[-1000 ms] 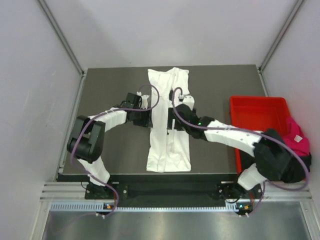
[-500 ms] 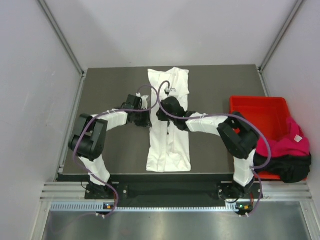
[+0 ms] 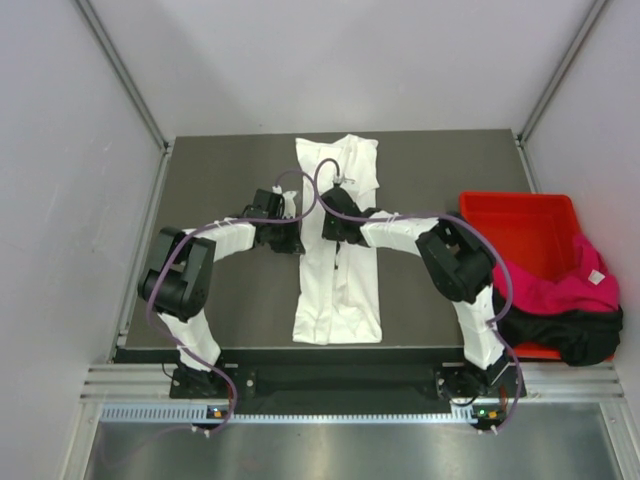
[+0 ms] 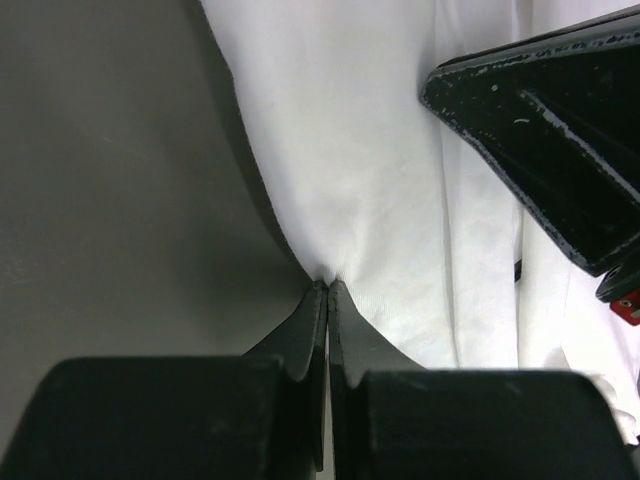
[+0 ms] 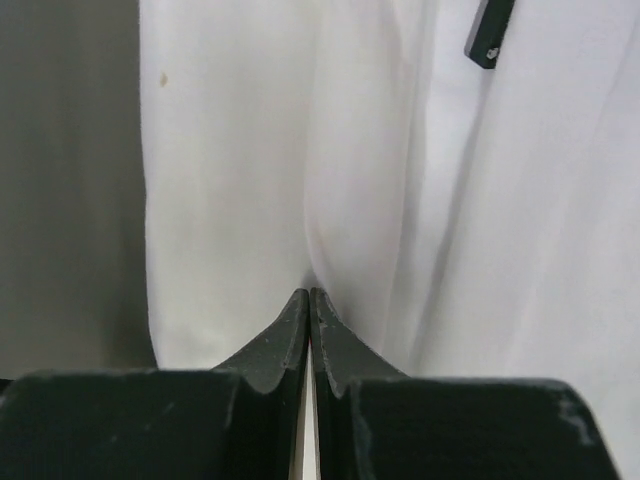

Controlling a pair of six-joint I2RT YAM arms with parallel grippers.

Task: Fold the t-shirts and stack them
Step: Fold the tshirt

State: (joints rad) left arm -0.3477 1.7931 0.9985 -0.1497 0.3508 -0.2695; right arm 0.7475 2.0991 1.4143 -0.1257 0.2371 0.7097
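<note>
The white t-shirt [image 3: 340, 300] lies as a long narrow strip down the middle of the dark table [image 3: 220, 170]. My left gripper [image 3: 297, 238] sits at the strip's left edge. In the left wrist view its jaws [image 4: 327, 284] are shut on a puckered bit of that white edge [image 4: 350, 150]. My right gripper [image 3: 328, 228] rests on the strip's middle, just right of the left one, its jaws [image 5: 309, 292] shut on a raised fold of white cloth [image 5: 250, 150]. A magenta-pink t-shirt [image 3: 570, 290] and a black t-shirt [image 3: 560, 335] lie bunched in the bin.
A red plastic bin [image 3: 510, 215] stands at the table's right side, with the pink and black cloth spilling over its near right corner. The right arm's elbow [image 3: 455, 260] rises beside the bin. Grey walls close in the table on three sides.
The right arm's elbow swung left from over the bin, uncovering more of the pink and black cloth, and its gripper came down onto the shirt's middle. Both grippers closed on the white cloth. The left arm barely moved.
</note>
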